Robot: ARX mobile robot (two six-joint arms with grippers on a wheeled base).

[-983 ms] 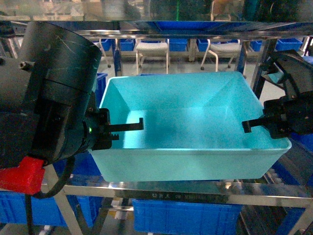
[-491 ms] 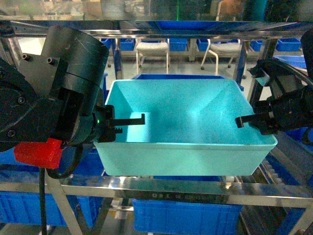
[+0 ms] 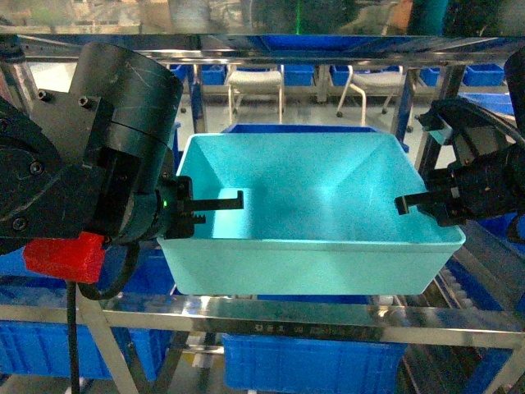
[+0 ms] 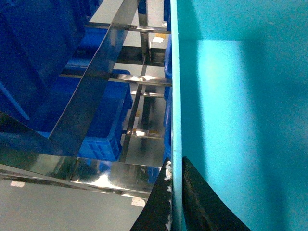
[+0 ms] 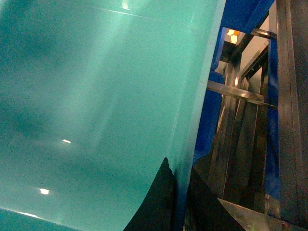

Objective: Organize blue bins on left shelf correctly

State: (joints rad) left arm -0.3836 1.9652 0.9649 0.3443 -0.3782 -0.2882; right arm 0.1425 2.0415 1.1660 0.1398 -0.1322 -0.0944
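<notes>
Head view: I hold the turquoise bin (image 3: 308, 213) by its two short walls, left gripper (image 3: 197, 209) pinched on the left rim, right gripper (image 3: 422, 205) pinched on the right rim. The bin is empty, its mouth up, its long axis running left to right across the left shelf (image 3: 271, 318). It sits above the front rail, between the upright posts. Royal-blue bins (image 3: 312, 361) occupy the tier below and the tiers behind.

Left wrist view: my fingers (image 4: 197, 202) straddle the bin's thin rim (image 4: 174, 96), one inside, one outside, closed on the wall. Steel rails (image 4: 96, 96) and a royal-blue bin (image 4: 103, 120) lie just beside the outer wall.

Right wrist view: my fingers (image 5: 159, 202) clamp the opposite rim (image 5: 204, 86). A shelf post (image 5: 284, 110) stands near, with a narrow gap between.
</notes>
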